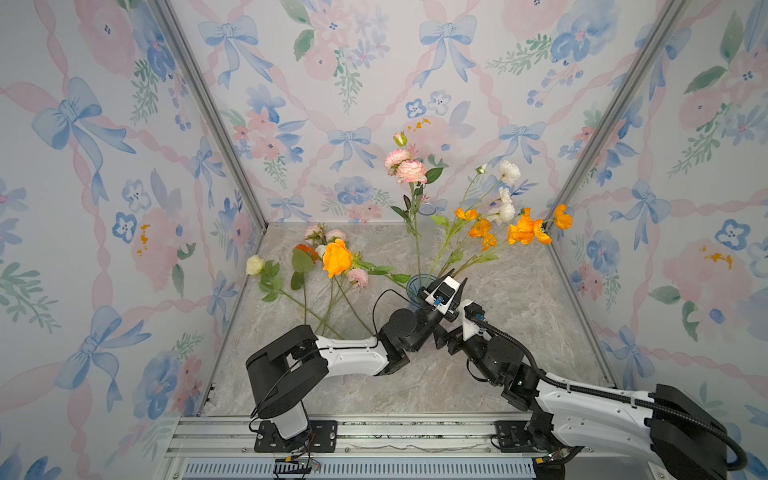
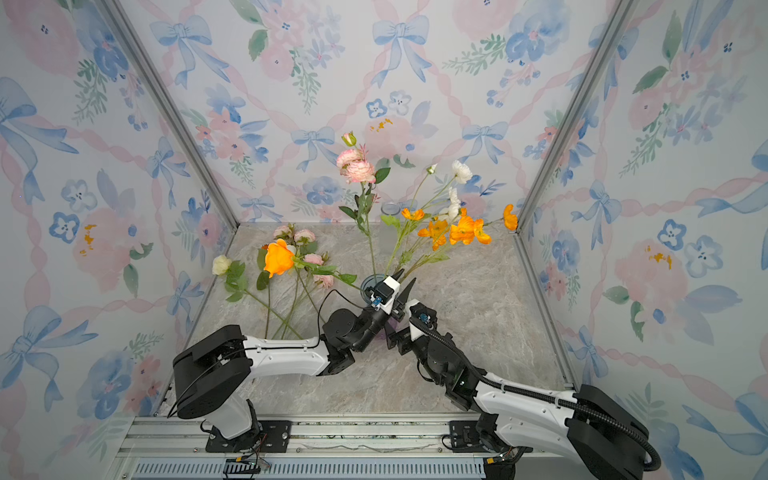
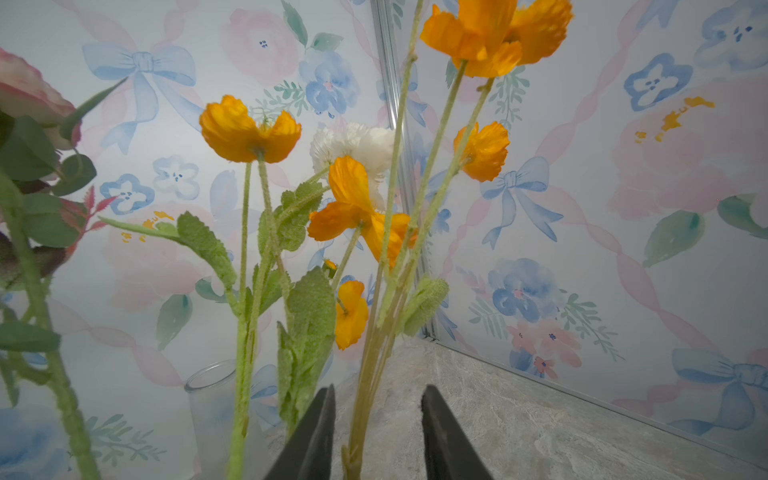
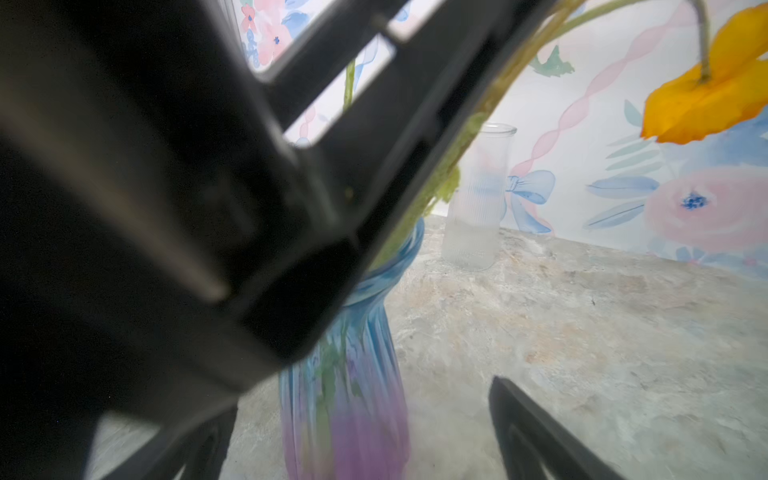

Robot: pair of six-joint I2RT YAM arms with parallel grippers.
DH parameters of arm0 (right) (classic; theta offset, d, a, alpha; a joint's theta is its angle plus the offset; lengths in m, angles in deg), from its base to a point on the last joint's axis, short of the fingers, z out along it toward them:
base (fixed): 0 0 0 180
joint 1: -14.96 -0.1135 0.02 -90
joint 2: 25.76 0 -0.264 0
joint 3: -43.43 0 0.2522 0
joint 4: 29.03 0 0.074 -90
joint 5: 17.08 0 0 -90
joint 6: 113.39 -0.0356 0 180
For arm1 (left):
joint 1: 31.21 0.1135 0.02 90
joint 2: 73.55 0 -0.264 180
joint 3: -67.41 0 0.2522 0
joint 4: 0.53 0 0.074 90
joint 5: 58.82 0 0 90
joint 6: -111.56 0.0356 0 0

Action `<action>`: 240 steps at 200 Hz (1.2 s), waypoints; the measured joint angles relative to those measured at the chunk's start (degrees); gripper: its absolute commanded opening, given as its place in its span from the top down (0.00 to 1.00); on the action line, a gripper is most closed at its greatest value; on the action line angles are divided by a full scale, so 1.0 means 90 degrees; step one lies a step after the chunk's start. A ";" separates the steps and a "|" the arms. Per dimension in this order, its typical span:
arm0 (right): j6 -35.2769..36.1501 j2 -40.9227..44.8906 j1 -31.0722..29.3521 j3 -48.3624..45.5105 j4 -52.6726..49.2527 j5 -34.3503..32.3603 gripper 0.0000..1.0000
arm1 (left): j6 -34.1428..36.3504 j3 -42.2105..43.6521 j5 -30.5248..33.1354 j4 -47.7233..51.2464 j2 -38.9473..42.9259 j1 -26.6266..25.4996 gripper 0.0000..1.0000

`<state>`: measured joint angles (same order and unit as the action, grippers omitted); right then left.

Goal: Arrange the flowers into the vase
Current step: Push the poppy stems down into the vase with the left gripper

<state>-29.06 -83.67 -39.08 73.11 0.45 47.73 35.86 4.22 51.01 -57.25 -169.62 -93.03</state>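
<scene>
Tipping heads the hazard column: the tall ribbed glass vase, blue at the neck fading to purple at the foot (image 4: 374, 332), stands mid-table under top-heavy stems, with both arms crowded against it.

- Left gripper (image 3: 376, 390): just above the vase mouth. Jaws spread, with one fuzzy green poppy stem (image 3: 365, 374) between them and neither finger pressing it. Judged risk: pulling away could snag a leaf, dragging the stem out or rocking the vase.
- Right gripper (image 4: 363, 399): jaws wide, one finger on each side of the vase body, with a gap on both sides. Judged risk: a sideways nudge could slide or topple the slick glass on the smooth marble-pattern tabletop (image 1: 519, 332).
- In the vase: orange crepe-petalled poppies (image 1: 525, 232) and white pompom blooms (image 1: 508, 172) fanning rightward; ruffled pink carnations (image 1: 409, 168) nearly upright.
- Lying flat left of the vase, not yet placed: orange fabric rose (image 1: 337, 257), cream bud (image 1: 254, 264) and loose pink carnations (image 1: 357, 277). Their stems cross, so lifting one may pull its neighbours.
- Clear fluted glass vase (image 4: 478, 199): near the back wall.
</scene>
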 measured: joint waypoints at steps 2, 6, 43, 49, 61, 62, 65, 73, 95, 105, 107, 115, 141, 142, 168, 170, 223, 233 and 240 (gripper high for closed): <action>-0.0024 0.0019 0.0022 0.0000 -0.0010 -0.0015 0.03 | 0.0000 -0.0012 -0.0002 0.0019 -0.0007 0.0002 0.63; -0.0046 0.0058 0.0068 0.0000 -0.0029 -0.0039 0.03 | 0.0000 -0.0049 -0.0022 0.0066 -0.0027 0.0010 0.63; -0.0369 0.0316 0.0476 -0.0036 -0.0257 -0.0092 0.03 | 0.0017 -0.0316 -0.0087 0.0423 -0.0155 0.0080 0.61; -0.0396 0.0330 0.0498 -0.0041 -0.0272 -0.0087 0.03 | 0.0024 -0.0347 -0.0087 0.0466 -0.0168 0.0083 0.61; -0.0449 0.0340 0.0503 -0.0041 -0.0284 -0.0085 0.03 | 0.0058 -0.0413 -0.0085 0.0512 -0.0206 0.0085 0.61; -0.0449 0.0340 0.0503 -0.0041 -0.0284 -0.0085 0.03 | 0.0061 -0.0420 -0.0087 0.0517 -0.0211 0.0085 0.61; -0.0454 0.0340 0.0503 -0.0041 -0.0287 -0.0080 0.03 | 0.0066 -0.0432 -0.0087 0.0522 -0.0221 0.0087 0.61; -0.0476 0.0338 0.0503 -0.0041 -0.0287 -0.0061 0.03 | 0.0073 -0.0471 -0.0090 0.0573 -0.0248 0.0087 0.61; -0.0495 0.0323 0.0503 -0.0041 -0.0284 -0.0005 0.03 | 0.0075 -0.0610 -0.0095 0.0724 -0.0338 0.0141 0.61; -0.0495 0.0311 0.0503 -0.0041 -0.0289 0.0010 0.03 | 0.0078 -0.0680 -0.0092 0.0804 -0.0367 0.0168 0.61; -0.0493 0.0306 0.0503 -0.0041 -0.0289 0.0015 0.03 | 0.0075 -0.0697 -0.0090 0.0818 -0.0372 0.0172 0.61; -0.0493 0.0301 0.0503 -0.0041 -0.0287 0.0039 0.03 | 0.0078 -0.0746 -0.0090 0.0865 -0.0393 0.0189 0.61; -0.0493 0.0289 0.0503 -0.0041 -0.0287 0.0092 0.03 | 0.0073 -0.0838 -0.0083 0.0986 -0.0423 0.0240 0.65; -0.0493 0.0289 0.0503 -0.0041 -0.0287 0.0095 0.03 | 0.0078 -0.0840 -0.0083 0.0993 -0.0423 0.0245 0.65; -0.0493 0.0255 0.0503 -0.0041 -0.0287 0.0141 0.03 | 0.0100 -0.0855 -0.0063 0.1037 -0.0423 0.0262 0.82; -0.0493 0.0253 0.0503 -0.0041 -0.0287 0.0146 0.03 | 0.0143 -0.0855 -0.0068 0.1032 -0.0423 0.0262 0.83; -0.0495 0.0085 0.0503 -0.0041 -0.0284 0.0236 0.03 | 0.0160 -0.0738 -0.0163 0.1161 -0.0209 0.0289 1.00; -0.0495 0.0056 0.0503 -0.0041 -0.0284 0.0274 0.03 | 0.0126 -0.0646 -0.0168 0.1190 -0.0085 0.0289 1.00; -0.0493 0.0039 0.0503 -0.0041 -0.0284 0.0282 0.03 | 0.0083 -0.0583 -0.0187 0.1212 0.0007 0.0289 1.00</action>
<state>-33.50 -83.32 -34.56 72.74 -2.11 50.27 36.60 -1.03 49.33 -46.34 -169.55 -90.43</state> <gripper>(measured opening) 0.969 0.048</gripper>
